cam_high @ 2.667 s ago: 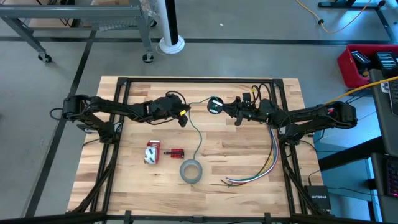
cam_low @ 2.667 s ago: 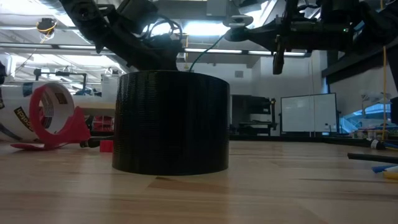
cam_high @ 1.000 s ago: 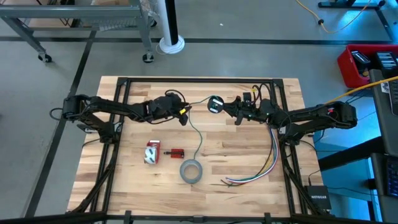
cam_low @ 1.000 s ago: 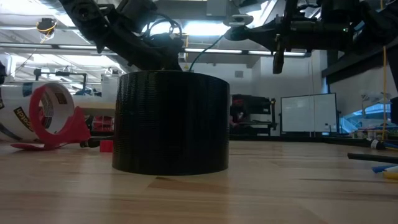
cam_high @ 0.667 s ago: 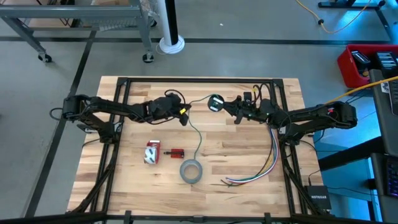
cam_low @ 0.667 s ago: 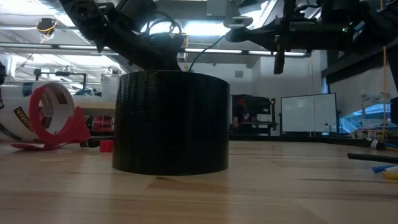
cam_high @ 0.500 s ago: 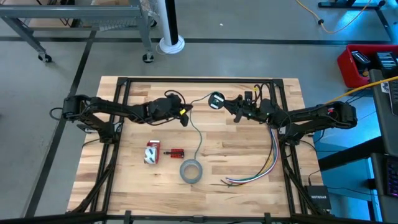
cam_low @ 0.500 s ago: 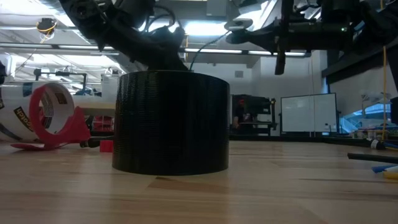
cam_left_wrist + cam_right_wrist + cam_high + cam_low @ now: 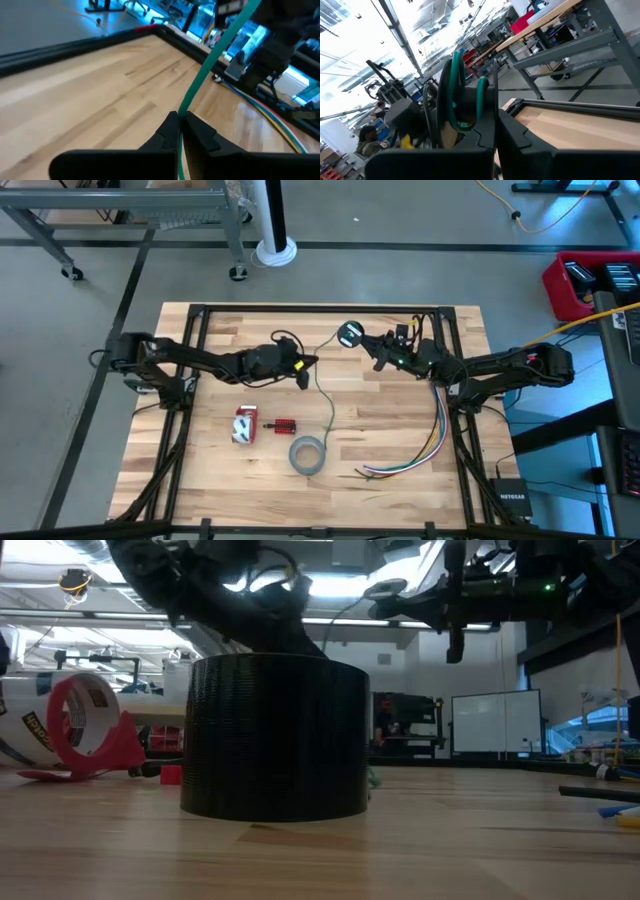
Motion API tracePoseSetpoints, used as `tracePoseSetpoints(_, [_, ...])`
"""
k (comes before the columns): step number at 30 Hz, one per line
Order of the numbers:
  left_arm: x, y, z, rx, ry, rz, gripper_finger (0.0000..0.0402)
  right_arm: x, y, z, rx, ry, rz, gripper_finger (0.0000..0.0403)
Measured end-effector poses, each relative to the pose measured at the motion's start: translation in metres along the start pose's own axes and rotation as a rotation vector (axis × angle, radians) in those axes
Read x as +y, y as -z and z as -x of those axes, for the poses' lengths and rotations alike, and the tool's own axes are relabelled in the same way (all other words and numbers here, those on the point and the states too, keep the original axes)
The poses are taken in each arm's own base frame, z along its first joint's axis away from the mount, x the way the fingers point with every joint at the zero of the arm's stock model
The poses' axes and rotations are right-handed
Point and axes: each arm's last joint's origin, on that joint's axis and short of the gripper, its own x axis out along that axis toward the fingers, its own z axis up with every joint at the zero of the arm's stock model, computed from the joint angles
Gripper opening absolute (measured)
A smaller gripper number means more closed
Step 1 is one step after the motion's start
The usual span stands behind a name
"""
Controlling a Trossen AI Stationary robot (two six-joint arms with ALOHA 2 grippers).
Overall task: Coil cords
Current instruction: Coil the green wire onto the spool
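The thin cord (image 9: pixel 327 402), green in the wrist views, runs from a small round dark bundle (image 9: pixel 349 334) near the table's far edge to my left gripper (image 9: pixel 308 370). From there it runs on down the table, ending beside the grey tape roll (image 9: pixel 307 455). My left gripper (image 9: pixel 179 119) is shut on the cord at mid-table. My right gripper (image 9: pixel 368 344) is shut on the bundle (image 9: pixel 454 92), held above the table just right of centre. My left gripper pinches one strand of the cord (image 9: pixel 186 107) between its two fingertips, coming from the table's left and slanting slightly down. Beyond the tips the cord rises straight toward the bundle. The rest trails onto the table. My right gripper holds the bundle by its side nearest the fingers (image 9: pixel 482 95), coming roughly level from the table's right. The fingers (image 9: pixel 512 131) hide the exact spot. The bundle is lifted clear of the table, with a few green turns wound on it.
A red tape dispenser (image 9: pixel 244 425) and a small red piece (image 9: pixel 284 426) lie at near left. A bunch of multicoloured wires (image 9: pixel 436 435) lies along the right side. In the low view the tape roll (image 9: pixel 275 737) fills the foreground. Black rails (image 9: pixel 320 308) frame the table.
My left gripper has moved toward the table's right edge, drawing the cord's lying stretch to the right with it. My right gripper has turned, and the bundle has swung toward the far edge. The cord between bundle and left gripper now runs straighter.
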Motion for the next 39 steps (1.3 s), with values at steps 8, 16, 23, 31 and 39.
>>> tracePoseSetpoints(8, [-0.021, 0.001, -0.047, 0.050, 0.076, -0.028, 0.0000, 0.002, -0.002, -0.002, -0.014, 0.006, -0.002, 0.0005])
tracePoseSetpoints(16, [-0.049, -0.019, -0.068, 0.077, 0.189, -0.051, 0.0000, -0.004, 0.002, -0.002, 0.006, 0.098, 0.019, 0.0005])
tracePoseSetpoints(23, [-0.061, -0.017, -0.065, 0.122, 0.198, -0.019, 0.0000, -0.004, 0.002, -0.002, -0.010, 0.119, 0.020, 0.0005])
tracePoseSetpoints(31, [-0.072, -0.007, -0.062, 0.178, 0.228, 0.053, 0.0000, -0.005, 0.001, -0.002, -0.020, 0.132, 0.020, 0.0005])
tracePoseSetpoints(39, [-0.084, 0.010, -0.061, 0.222, 0.251, 0.084, 0.0000, -0.004, 0.001, -0.002, -0.020, 0.131, 0.020, 0.0005])
